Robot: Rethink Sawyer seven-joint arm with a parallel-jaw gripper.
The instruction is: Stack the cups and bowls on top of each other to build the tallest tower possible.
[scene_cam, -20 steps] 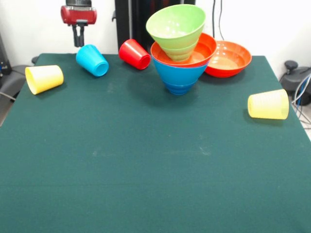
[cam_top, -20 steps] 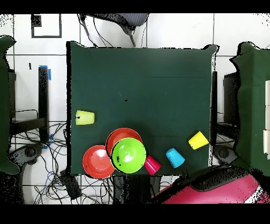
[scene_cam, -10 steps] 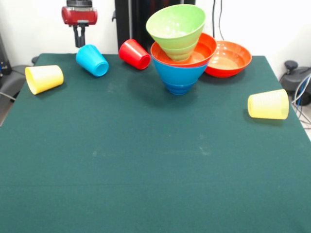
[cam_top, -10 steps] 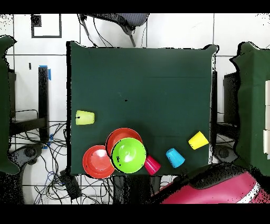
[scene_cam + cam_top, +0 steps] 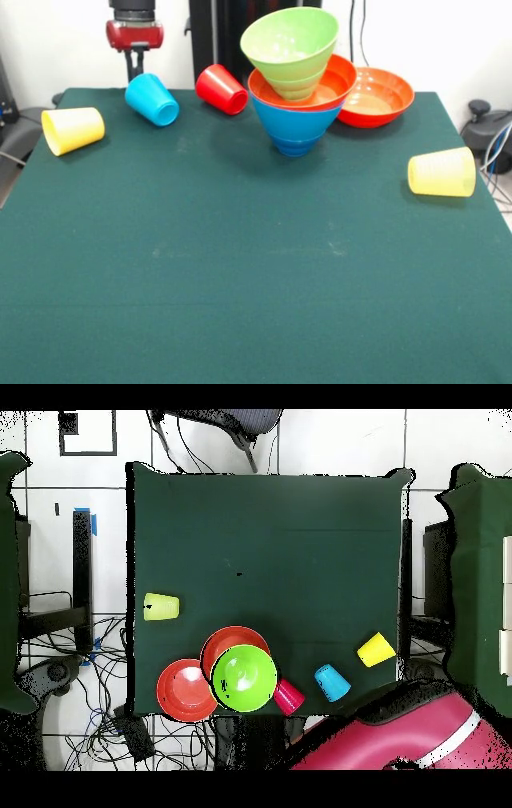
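Gripper [image 5: 134,66] hangs at the bench's [image 5: 256,264] far edge, just behind and above the light blue cup [image 5: 151,99], about 11 o'clock in the front view. Jaws look pressed together or nearly so, nothing pinched.

Tower [image 5: 294,76]: blue bowl [image 5: 296,126] at base, orange-red bowl [image 5: 334,84] nested in it, green bowl [image 5: 290,42] on top, tilted toward the camera, lower green rims showing under it. Sits at 12 o'clock, back of the bench. A second orange-red bowl [image 5: 376,96] rests alone, touching or just beside the tower at its 3 o'clock.

All four cups lie on their sides: opaque yellow cup [image 5: 72,130] at 10 o'clock near the left edge, light blue cup just beside it toward the centre, red cup [image 5: 222,89] between blue cup and tower, ribbed pale yellow cup [image 5: 442,171] at 3 o'clock, well apart from the others.

Step in hand, as I judge: pick the light blue cup. It's tipped, mouth facing back-left, so jaws must spread first, come down across the side wall near the mid-body, and pinch across the narrow axis, not along the roll direction. Descend slowly; smooth plastic on cloth may roll away. Top bowl's tilt makes any later placement risky, so centre it and release low.
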